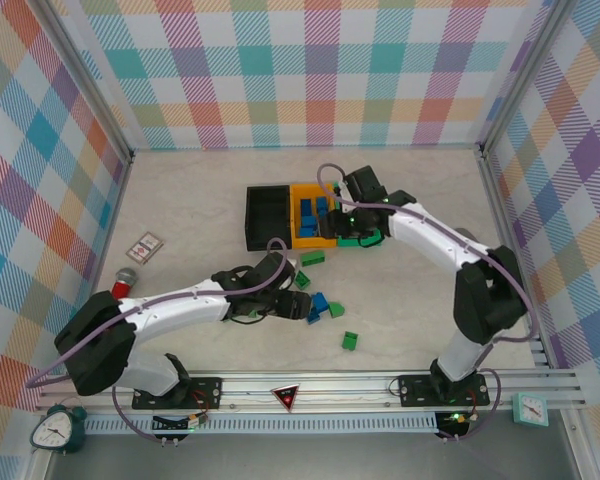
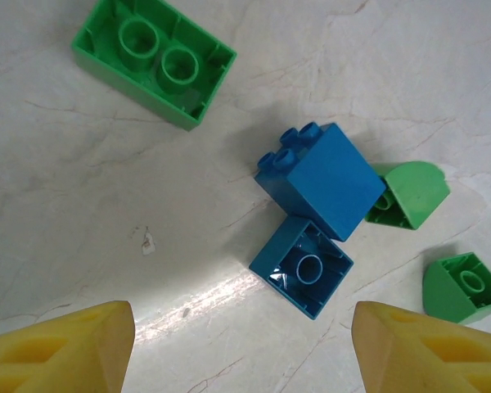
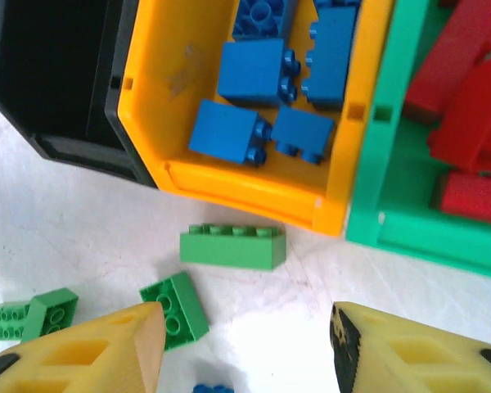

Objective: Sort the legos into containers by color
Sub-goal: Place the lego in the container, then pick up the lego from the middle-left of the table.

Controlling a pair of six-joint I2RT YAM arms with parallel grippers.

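we see white shells between black joints on our left arm [image 1: 175,312] and right arm [image 1: 435,238]. a lilac cable [image 1: 321,178] loops along each, black base plates [image 1: 180,390] sit beneath, and our fingers [image 2: 65,348] are yellow wedges.

The table [image 1: 200,200] is marbled cream, the walls [image 1: 310,70] checked in pastel plaid. A black bin [image 3: 65,147], an orange bin [image 3: 159,98] and a green bin [image 3: 376,147] are seen; blue bricks [image 3: 250,70] are held in the orange one, red bricks [image 3: 462,53] in the green. Green bricks [image 3: 231,246] are scattered at six o'clock of them. Yellow fingers [image 2: 65,348] are borne by the left pincer [image 2: 244,332] and the right pincer [image 3: 245,340].
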